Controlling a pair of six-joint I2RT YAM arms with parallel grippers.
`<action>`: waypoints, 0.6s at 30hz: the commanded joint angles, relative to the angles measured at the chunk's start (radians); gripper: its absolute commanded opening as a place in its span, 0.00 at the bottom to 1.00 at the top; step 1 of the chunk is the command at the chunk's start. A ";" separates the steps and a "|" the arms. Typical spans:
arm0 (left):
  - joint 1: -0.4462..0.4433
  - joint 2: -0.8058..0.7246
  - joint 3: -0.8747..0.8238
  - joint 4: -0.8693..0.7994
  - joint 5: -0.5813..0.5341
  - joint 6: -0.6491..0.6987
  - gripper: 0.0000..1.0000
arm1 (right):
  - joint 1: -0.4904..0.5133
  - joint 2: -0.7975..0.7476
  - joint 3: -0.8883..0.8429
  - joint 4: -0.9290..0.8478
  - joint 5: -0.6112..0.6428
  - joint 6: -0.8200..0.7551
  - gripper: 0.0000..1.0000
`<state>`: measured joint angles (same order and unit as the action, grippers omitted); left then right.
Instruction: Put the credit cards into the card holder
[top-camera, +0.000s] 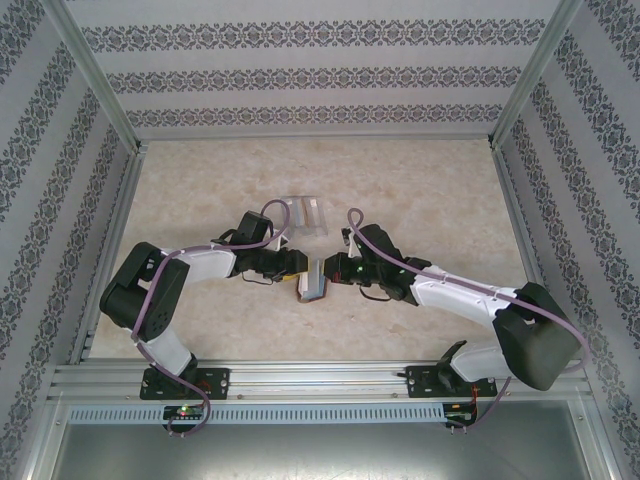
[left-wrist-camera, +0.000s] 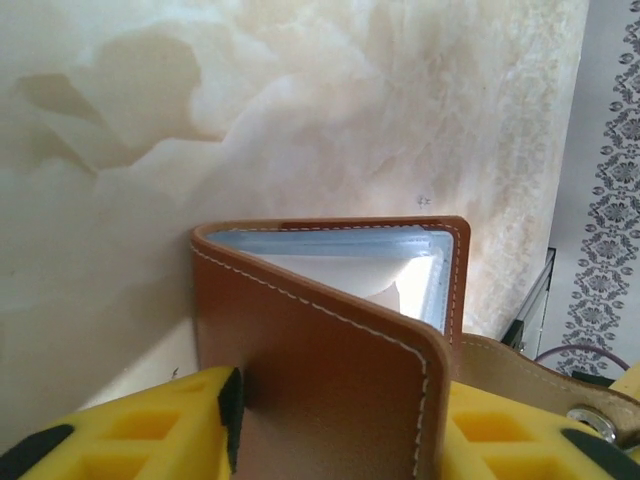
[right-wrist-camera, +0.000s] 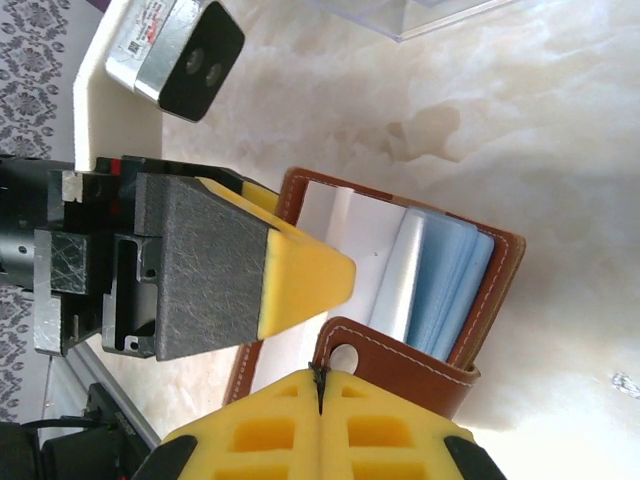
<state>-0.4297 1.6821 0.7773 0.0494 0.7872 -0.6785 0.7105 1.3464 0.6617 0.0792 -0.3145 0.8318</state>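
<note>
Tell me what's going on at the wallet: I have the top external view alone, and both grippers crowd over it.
Observer: The card holder is partly open, and the left gripper straddles one cover.
Operator: And the right one?
Observer: The right gripper is shut, apparently pinching the clasp tab.
Operator: Any cards inside?
Observer: Pale blue layers fill one pocket; cards or sleeves, I can't tell.
</note>
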 joint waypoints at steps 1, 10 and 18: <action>0.010 -0.005 0.008 -0.040 -0.013 0.034 0.40 | -0.006 -0.034 -0.010 -0.018 0.044 -0.017 0.00; 0.015 -0.021 -0.005 -0.052 -0.050 0.054 0.33 | -0.064 -0.074 -0.065 -0.102 0.135 -0.046 0.00; 0.022 0.012 -0.021 -0.022 -0.066 0.062 0.30 | -0.111 -0.128 -0.055 -0.146 0.090 -0.096 0.00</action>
<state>-0.4213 1.6825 0.7746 0.0235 0.7399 -0.6502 0.6037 1.2533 0.5991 -0.0566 -0.2024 0.7792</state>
